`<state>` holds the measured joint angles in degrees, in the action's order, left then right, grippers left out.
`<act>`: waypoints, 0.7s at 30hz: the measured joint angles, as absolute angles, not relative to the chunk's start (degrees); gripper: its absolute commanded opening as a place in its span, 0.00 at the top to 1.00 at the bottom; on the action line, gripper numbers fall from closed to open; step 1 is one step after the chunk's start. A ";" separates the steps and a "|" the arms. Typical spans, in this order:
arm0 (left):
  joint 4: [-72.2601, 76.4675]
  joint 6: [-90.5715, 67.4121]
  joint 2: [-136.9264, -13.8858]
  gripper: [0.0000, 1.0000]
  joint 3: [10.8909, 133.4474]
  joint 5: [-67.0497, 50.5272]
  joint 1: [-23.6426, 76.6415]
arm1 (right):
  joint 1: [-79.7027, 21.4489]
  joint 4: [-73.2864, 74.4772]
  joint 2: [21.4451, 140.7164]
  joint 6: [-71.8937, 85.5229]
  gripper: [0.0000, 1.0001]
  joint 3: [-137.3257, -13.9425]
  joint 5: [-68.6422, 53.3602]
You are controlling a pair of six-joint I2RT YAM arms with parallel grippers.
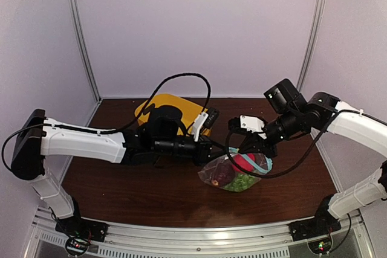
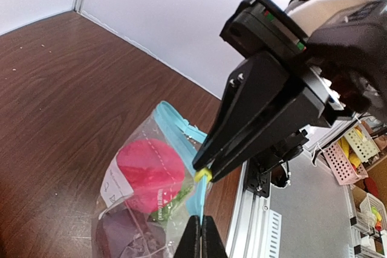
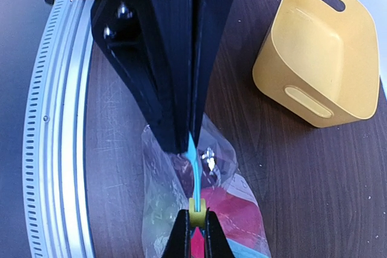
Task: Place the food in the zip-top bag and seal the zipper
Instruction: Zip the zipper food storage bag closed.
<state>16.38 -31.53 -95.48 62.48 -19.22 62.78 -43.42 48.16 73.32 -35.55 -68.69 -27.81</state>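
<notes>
We are at the sealing step: the food point(image 2: 148, 172) sits in the zip-top bag point(image 2: 140, 143), just below both tips. The left end effector point(image 2: 200, 235) is clamped shut on the zipper point(image 3: 194, 164), and the right end effector point(image 3: 196, 232) is shut on its yellow slider point(image 3: 196, 206). Next, we'd draw the slider along the strip while the left anchors it.

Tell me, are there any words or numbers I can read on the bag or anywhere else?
White label on the bag: no handwriting to be seen.
White printing on the bag's clear plastic: too small to read.
Yellow basket: no words on it.
So nothing here can be read.
</notes>
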 measured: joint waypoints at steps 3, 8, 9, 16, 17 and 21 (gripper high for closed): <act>15.86 -31.46 -93.23 1.00 61.04 -18.83 61.63 | -43.38 48.01 72.47 -36.51 1.00 -67.94 -25.43; 14.92 -31.31 -89.41 1.00 58.70 -17.82 59.51 | -42.39 48.62 72.31 -38.00 1.00 -67.92 -22.09; 14.90 -31.18 -88.84 1.00 58.26 -17.58 59.18 | -41.91 48.90 72.31 -38.30 1.00 -67.92 -21.67; 14.68 -30.52 -87.20 1.00 56.01 -16.12 58.46 | -37.69 50.52 71.57 -40.45 1.00 -66.32 -20.71; 14.68 -30.48 -87.20 1.00 55.75 -15.97 58.43 | -37.06 50.81 71.29 -40.60 1.00 -65.84 -20.69; 14.70 -30.41 -87.20 1.00 55.07 -15.62 58.22 | -35.07 51.53 69.65 -41.04 1.00 -64.20 -20.60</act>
<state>14.70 -30.41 -87.20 55.07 -15.62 58.22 -35.07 51.53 69.65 -41.04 -64.20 -20.60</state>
